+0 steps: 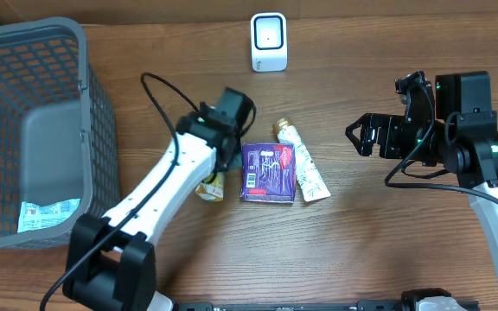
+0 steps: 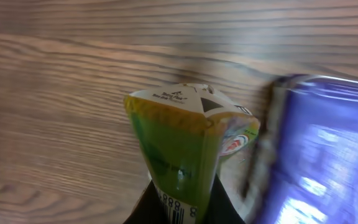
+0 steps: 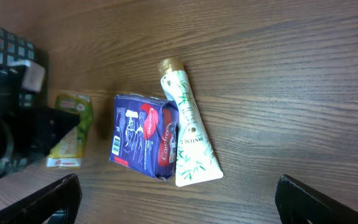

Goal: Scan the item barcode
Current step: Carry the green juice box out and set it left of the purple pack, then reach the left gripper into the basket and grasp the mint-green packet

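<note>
A small green and yellow carton [image 1: 211, 186] hangs over the wooden table just left of a purple pack [image 1: 268, 172]. My left gripper [image 1: 221, 164] is shut on the carton's near end. In the left wrist view the carton [image 2: 185, 137] sticks out from between the dark fingers [image 2: 225, 208], and a barcode [image 2: 178, 213] shows on its side by the jaws. My right gripper [image 1: 361, 136] hangs open over the right side of the table, nothing between its fingers [image 3: 48, 199]. The carton [image 3: 70, 127] also shows in the right wrist view.
A white tube [image 1: 303, 164] with a gold cap lies against the purple pack's right side. A white scanner [image 1: 268, 41] stands at the back centre. A grey basket [image 1: 59, 39] fills the left, with a packet [image 1: 50, 214] inside.
</note>
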You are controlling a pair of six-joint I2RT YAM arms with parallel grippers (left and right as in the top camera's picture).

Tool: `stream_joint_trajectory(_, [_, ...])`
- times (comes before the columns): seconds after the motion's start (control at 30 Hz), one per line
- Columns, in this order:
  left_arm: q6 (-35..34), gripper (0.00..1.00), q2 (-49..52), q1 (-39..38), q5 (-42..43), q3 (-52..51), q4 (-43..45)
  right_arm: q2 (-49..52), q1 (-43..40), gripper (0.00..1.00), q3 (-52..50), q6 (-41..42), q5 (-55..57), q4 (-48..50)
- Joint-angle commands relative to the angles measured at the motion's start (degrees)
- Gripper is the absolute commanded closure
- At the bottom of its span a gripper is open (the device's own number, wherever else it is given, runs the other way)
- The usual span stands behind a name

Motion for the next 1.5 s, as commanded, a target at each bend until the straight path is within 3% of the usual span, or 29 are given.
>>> stream_joint_trajectory(0.0, [-4.9,0.96,1.2,-1.2,-8.7,-2.0,2.6,0.1,0.2,0.00,1.0,-0.1,-0.5,0.1])
stream_joint_trajectory(0.1, [-4.9,0.93,3.6,-2.1,-8.5,-2.6,4.6,0.1,0.2,0.00,1.0,-0.1,-0.5,0.1])
stream_joint_trajectory(0.17, [-4.7,0.81,5.1,-2.6,-8.5,-2.6,5.3,0.1,0.2,0.00,1.0,0.0,-0.5,0.0])
stream_joint_trajectory(0.23, [-3.7,0.19,5.7,-2.8,-8.7,-2.6,5.4,0.1,0.2,0.00,1.0,0.0,-0.5,-0.1])
stream_joint_trajectory(0.27, [-3.7,0.01,5.7,-2.7,-8.7,-2.4,5.4,0.1,0.2,0.00,1.0,-0.1,-0.5,-0.2])
stream_joint_trajectory(0.47, [-0.3,0.00,3.4,0.2,-6.3,9.2,-2.9,0.1,0.2,0.00,1.0,-0.1,-0.3,-0.4])
stream_joint_trajectory(0.7, [9.5,0.01,-0.3,5.0,-5.0,36.5,-17.6,0.1,0.2,0.00,1.0,-0.1,-0.3,-0.6])
stream_joint_trajectory(0.9, [10.4,0.00,-3.5,13.0,-5.0,54.2,-29.1,0.1,0.2,0.00,1.0,-0.1,-0.3,-0.6])
stream_joint_trajectory(1.17, [10.4,0.00,-5.8,30.8,-4.2,53.8,-39.5,0.1,0.2,0.00,1.0,-0.1,-0.3,-0.6])
stream_joint_trajectory(1.47, [10.4,0.00,-5.8,47.8,1.9,40.3,-34.3,0.1,0.2,0.00,1.0,-0.1,-0.3,-0.8])
